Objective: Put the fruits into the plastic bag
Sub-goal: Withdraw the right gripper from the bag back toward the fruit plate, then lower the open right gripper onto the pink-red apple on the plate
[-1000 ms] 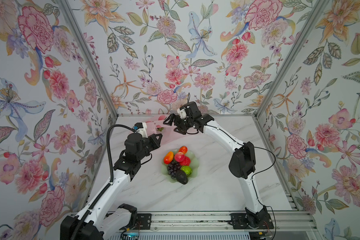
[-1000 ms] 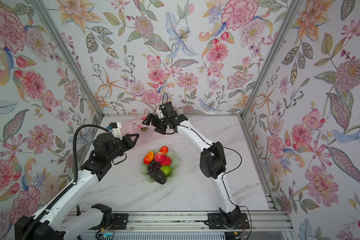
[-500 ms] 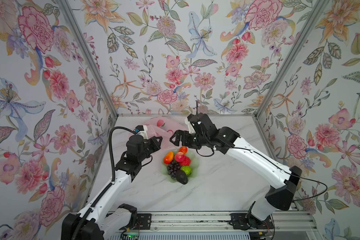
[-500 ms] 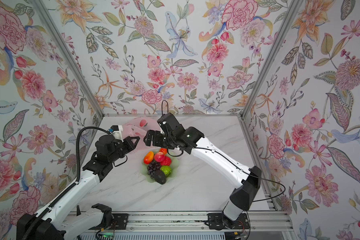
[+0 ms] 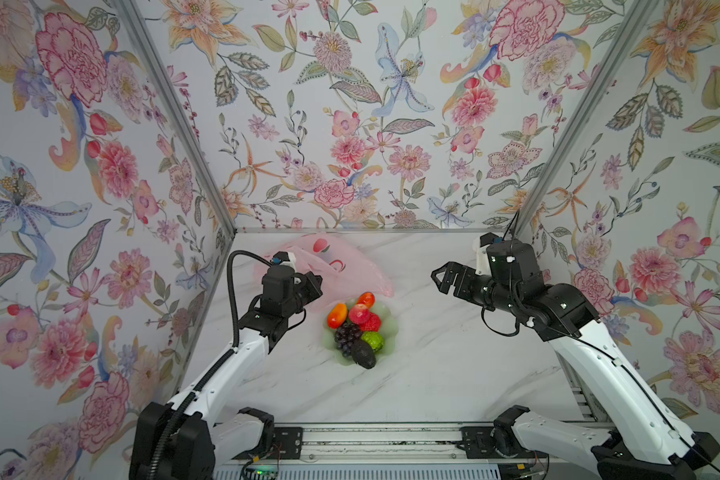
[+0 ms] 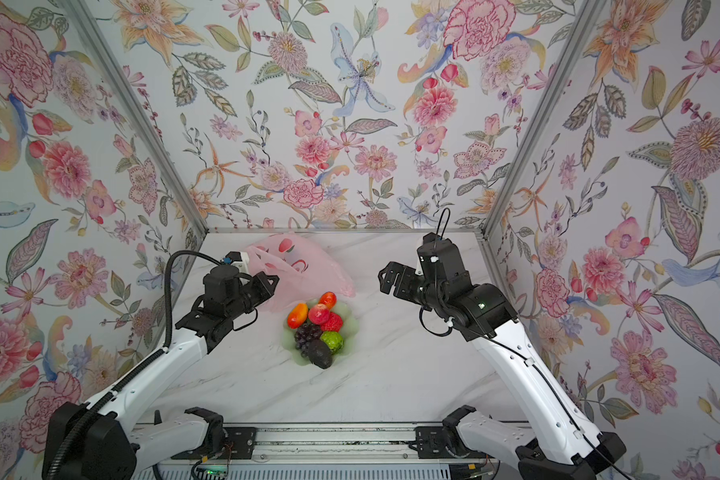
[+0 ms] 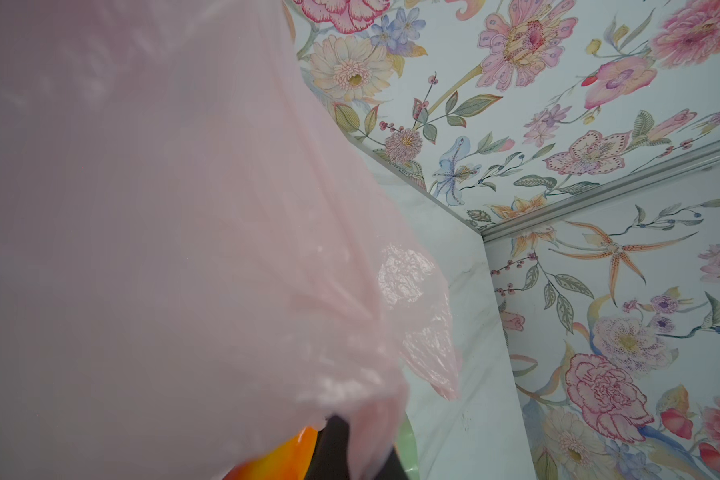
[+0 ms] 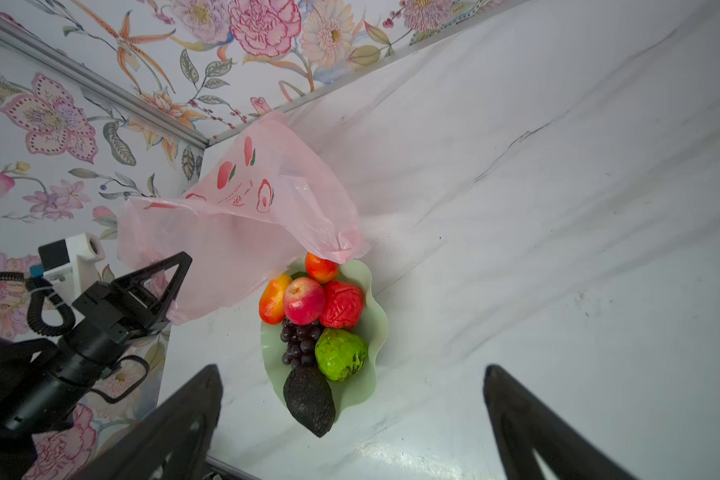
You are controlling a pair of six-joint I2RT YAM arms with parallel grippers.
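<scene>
Right gripper (image 5: 438, 279) back, well off fruits (image 5: 360, 324)

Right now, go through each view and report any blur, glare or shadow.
Left wrist view: the plastic bag hangs close to the lens, a pink blur over most of the frame, glare on its crinkled edge. Right wrist view: the fruits are crisp, the right gripper's fingers near and soft, a sheen on the table. Both top views: even light, faint shadows, sharp throughout.
</scene>
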